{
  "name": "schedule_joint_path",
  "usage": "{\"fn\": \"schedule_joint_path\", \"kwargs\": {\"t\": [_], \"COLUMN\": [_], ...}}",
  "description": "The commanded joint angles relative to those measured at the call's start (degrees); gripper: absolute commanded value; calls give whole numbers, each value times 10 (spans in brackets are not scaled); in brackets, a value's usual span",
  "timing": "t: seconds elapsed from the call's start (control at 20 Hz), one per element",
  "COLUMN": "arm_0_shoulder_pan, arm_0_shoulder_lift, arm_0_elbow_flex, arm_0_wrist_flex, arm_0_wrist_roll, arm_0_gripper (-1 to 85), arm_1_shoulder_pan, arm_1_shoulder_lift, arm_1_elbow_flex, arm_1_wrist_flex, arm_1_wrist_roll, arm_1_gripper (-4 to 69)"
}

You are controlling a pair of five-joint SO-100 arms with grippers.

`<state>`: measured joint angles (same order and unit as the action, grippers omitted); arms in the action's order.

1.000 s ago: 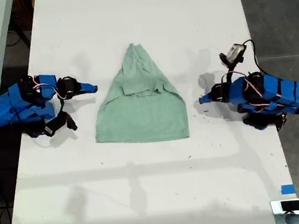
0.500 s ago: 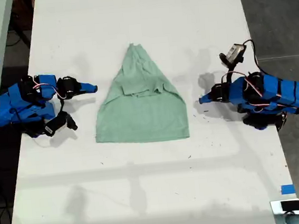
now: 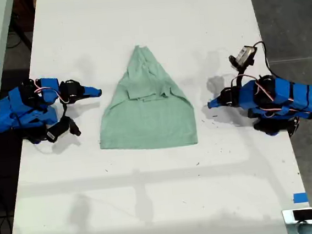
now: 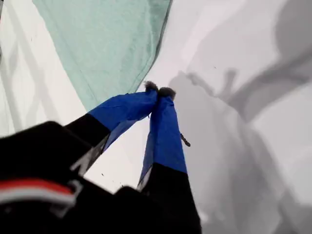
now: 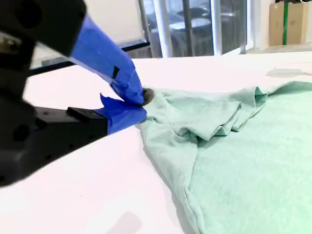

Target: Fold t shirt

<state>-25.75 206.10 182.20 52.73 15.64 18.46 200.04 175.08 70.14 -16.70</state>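
Exterior view, from above. The t shirt (image 3: 147,115) lies flat on the white counter (image 3: 152,195), at the centre of the frame and slightly above mid-height. Its sleeves are folded inward, so the outline tapers to a narrow point at the top and ends in a straight hem at the bottom. A small overlapping fold crosses the cloth about halfway up.

My first gripper (image 3: 210,104) lies at the exterior view's right, tip pointing toward the shirt. It is near the shirt's right edge but apart from it, with bare counter between the two. My second gripper (image 3: 98,91) lies at the exterior view's left, tip pointing toward the shirt's slanted left edge. It also stops short of the cloth. The shirt therefore lies between the two sets of jaws and is touched by neither.

First wrist view. The blue jaws of my first gripper (image 4: 158,91) are together, their dark tips meeting with nothing caught between them. The t shirt (image 4: 107,44) lies beyond the tips, and its edge runs close past them. Grey shadows of the arm fall on the counter beside it.

Second wrist view. The jaws of my second gripper (image 5: 144,100) are together at the tips, low over the counter. The t shirt (image 5: 243,156) spreads out just past them. From this low angle the tips seem to meet the edge of the cloth, but the exterior view shows a gap there.
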Motion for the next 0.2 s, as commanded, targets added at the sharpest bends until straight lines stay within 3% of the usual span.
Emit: {"fn": "schedule_joint_path", "kwargs": {"t": [0.0,0.15], "arm_0_shoulder_pan": [-1,-1], "arm_0_shoulder_lift": [5,5], "arm_0_elbow_flex": [2,2], "arm_0_wrist_flex": [1,1], "arm_0_wrist_roll": [-10,-10], "arm_0_gripper": [-1,-1], "arm_1_shoulder_pan": [5,5], "arm_1_shoulder_lift": [7,7], "arm_1_elbow_flex": [31,31], "arm_1_wrist_flex": [-2,-2], "arm_1_wrist_roll": [-4,-4], "arm_1_gripper": [4,4]}}
